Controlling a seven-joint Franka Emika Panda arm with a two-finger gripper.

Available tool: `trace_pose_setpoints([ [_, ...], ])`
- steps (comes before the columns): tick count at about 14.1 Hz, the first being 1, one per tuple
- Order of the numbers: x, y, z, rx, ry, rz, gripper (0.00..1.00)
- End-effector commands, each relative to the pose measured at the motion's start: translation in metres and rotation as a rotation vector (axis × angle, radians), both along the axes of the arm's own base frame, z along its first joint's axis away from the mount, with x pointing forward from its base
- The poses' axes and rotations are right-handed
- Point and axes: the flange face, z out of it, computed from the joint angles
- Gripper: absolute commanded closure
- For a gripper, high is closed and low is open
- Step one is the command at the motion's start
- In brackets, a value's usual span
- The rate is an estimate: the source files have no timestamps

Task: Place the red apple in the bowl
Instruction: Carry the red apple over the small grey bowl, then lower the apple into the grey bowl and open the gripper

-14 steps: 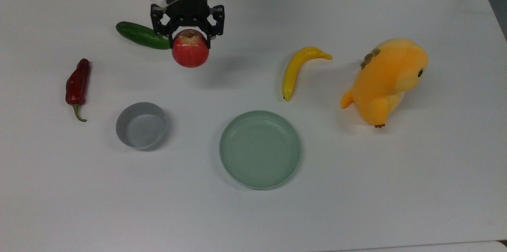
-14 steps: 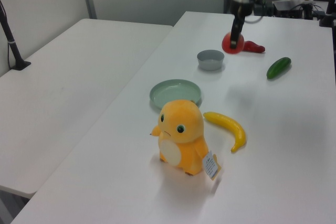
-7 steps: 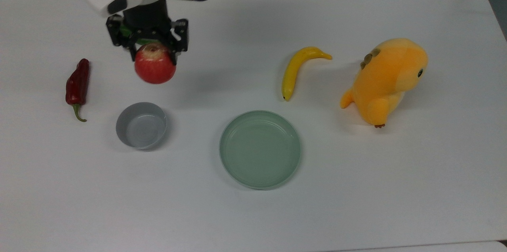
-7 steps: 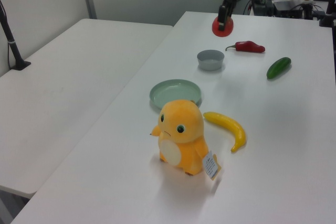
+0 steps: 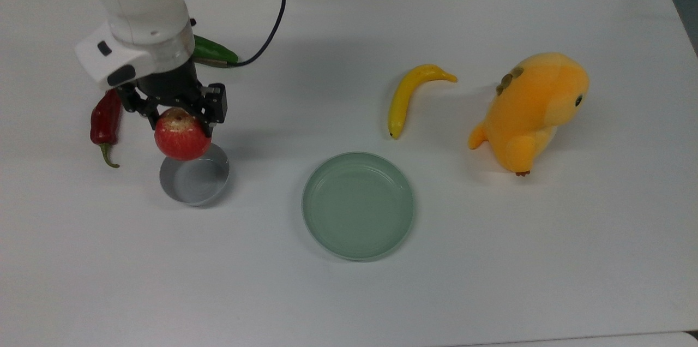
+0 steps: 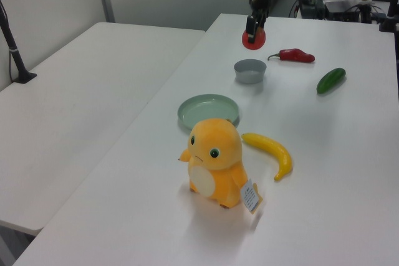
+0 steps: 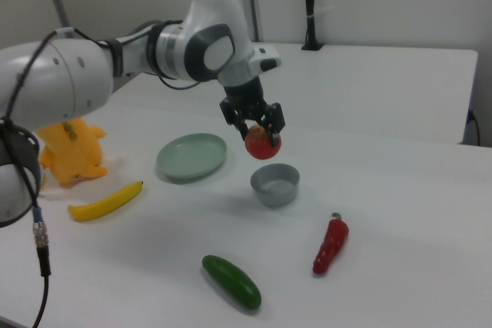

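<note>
My gripper (image 5: pixel 180 123) is shut on the red apple (image 5: pixel 182 137), which hangs in the air. In the top view the apple overlaps the far rim of the small grey bowl (image 5: pixel 194 179). The right view has the apple (image 7: pixel 263 144) a short way above the bowl (image 7: pixel 275 184), held by the gripper (image 7: pixel 260 133). From the left view, apple (image 6: pixel 254 38) and gripper (image 6: pixel 253 28) sit higher than the bowl (image 6: pixel 250 70). The bowl is empty.
A dark-red chili pepper (image 5: pixel 107 118) lies just left of the gripper in the top view. A cucumber (image 5: pixel 215 49) lies behind the arm. A pale-green plate (image 5: pixel 357 205), a banana (image 5: pixel 406 97) and an orange plush toy (image 5: pixel 529 109) lie to the top view's right.
The arm has carried the apple from beside the cucumber toward the top view's lower left, ending over the bowl's far rim. Nothing else moved.
</note>
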Motion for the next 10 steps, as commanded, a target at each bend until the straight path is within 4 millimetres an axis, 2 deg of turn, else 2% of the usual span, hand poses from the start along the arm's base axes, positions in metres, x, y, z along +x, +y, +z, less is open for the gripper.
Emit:
trace_pose_setpoints([
  [1,0.014,0.0,-0.034,0.017,0.05,0.022,1.0],
  [3,0.016,0.001,-0.04,0.016,0.041,0.023,1.0],
  [5,0.02,0.003,-0.057,0.017,0.052,0.026,1.0],
  [10,0.022,0.002,-0.069,0.017,0.058,0.026,1.0],
])
